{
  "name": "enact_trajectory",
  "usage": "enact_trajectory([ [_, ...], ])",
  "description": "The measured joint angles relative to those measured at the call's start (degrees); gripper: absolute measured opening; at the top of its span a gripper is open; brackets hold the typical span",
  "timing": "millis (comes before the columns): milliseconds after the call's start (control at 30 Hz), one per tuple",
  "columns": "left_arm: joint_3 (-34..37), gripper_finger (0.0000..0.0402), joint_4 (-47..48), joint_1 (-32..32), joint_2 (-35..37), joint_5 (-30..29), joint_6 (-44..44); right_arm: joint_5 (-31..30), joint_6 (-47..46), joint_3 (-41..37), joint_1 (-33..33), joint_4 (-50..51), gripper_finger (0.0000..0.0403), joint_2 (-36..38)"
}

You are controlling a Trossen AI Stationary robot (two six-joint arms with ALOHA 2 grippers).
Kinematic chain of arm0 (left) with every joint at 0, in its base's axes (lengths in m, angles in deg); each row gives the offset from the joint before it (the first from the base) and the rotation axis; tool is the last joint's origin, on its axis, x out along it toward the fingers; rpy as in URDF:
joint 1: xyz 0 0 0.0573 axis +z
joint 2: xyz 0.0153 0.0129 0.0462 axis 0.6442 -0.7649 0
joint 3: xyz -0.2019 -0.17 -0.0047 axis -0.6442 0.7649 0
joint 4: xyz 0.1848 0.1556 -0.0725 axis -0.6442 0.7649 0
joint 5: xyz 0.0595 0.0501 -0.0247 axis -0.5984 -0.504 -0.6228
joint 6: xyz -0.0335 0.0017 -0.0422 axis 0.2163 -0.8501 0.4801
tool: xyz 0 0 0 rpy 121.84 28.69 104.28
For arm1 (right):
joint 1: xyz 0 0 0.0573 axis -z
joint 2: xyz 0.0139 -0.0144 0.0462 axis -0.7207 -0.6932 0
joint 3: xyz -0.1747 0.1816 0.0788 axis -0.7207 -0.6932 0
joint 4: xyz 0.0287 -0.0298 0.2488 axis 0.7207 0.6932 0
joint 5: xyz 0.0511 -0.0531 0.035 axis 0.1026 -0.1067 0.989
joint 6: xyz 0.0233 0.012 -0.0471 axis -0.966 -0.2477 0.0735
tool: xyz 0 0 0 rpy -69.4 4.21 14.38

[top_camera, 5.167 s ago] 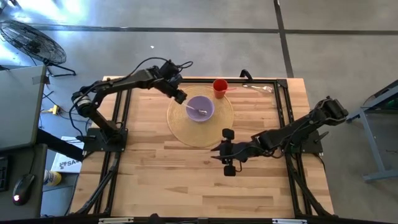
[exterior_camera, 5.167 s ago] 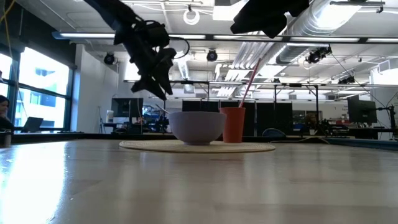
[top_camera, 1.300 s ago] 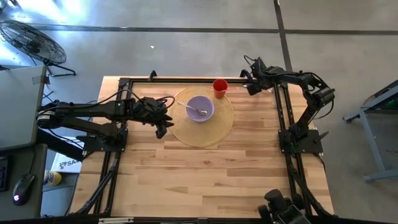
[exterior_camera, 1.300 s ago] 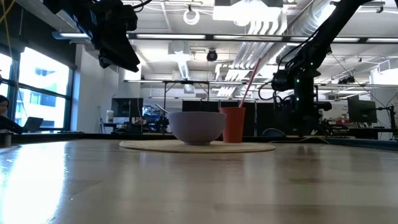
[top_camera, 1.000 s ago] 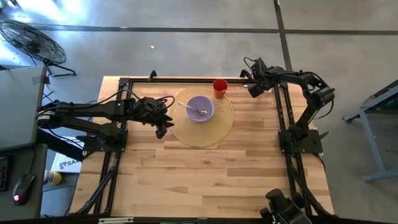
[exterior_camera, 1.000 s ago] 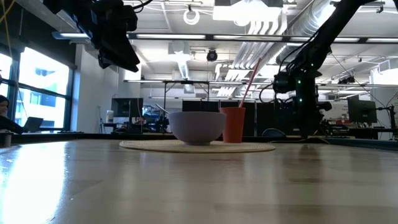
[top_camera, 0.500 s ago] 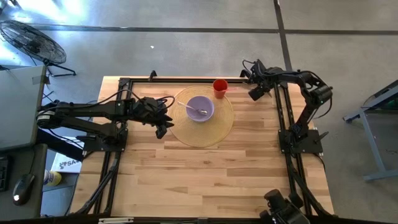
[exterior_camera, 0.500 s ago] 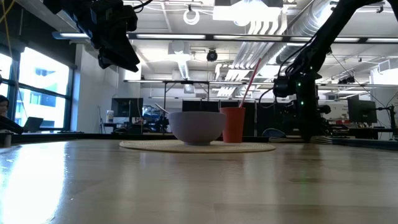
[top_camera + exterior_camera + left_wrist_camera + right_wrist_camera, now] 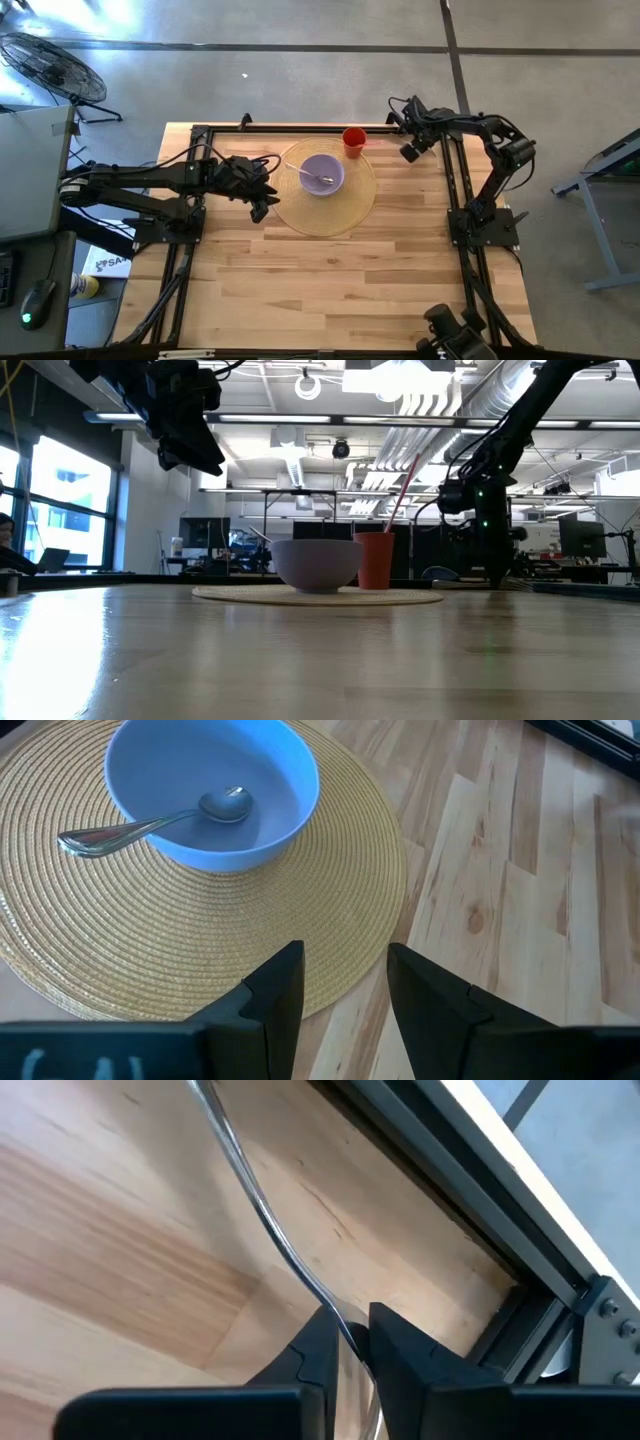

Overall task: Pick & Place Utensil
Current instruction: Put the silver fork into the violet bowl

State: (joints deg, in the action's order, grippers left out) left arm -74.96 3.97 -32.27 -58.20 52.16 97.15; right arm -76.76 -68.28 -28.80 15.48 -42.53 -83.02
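Note:
A silver spoon [image 9: 318,179] lies in the purple bowl [image 9: 323,173], bowl end down and handle over the rim [image 9: 88,840]. The bowl sits on a round woven mat [image 9: 322,186], beside a red cup [image 9: 353,140] holding a straw. My left gripper [image 9: 345,995] is open and hovers above the mat's left edge [image 9: 258,197]. My right gripper [image 9: 347,1345] is at the table's far right corner [image 9: 409,149], closing on a thin silvery utensil [image 9: 262,1210]. The arm hides this utensil in the high view. My right gripper has the thin utensil's handle [image 9: 335,1315] between its two fingers, which slant down onto it from above and lie across it. The handle runs away from the fingers over the wood and out of the picture. I cannot tell whether it is lifted clear.
A black metal frame rail [image 9: 470,1170] runs close behind the right gripper along the table's far edge. The frame's right rail [image 9: 452,170] lies beside it. Bare wood stretches across the near half of the table [image 9: 320,290].
My right gripper has moved a long way from the middle of the table to the far right corner. The left arm has moved too; the bowl, spoon and cup have kept still.

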Motion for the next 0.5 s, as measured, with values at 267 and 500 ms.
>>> enact_trajectory([
  [267, 0.0, 0.0143, 0.0, 0.0, 0.0, -0.1, 0.0, -4.1, 4.4, 0.1, -2.0, 2.0, 0.0042, -0.2],
  [500, 0.1, 0.0143, -1.6, 0.0, 0.0, 0.3, 0.0, -5.5, 8.8, 0.0, -4.2, 4.0, 0.0007, -0.1],
])
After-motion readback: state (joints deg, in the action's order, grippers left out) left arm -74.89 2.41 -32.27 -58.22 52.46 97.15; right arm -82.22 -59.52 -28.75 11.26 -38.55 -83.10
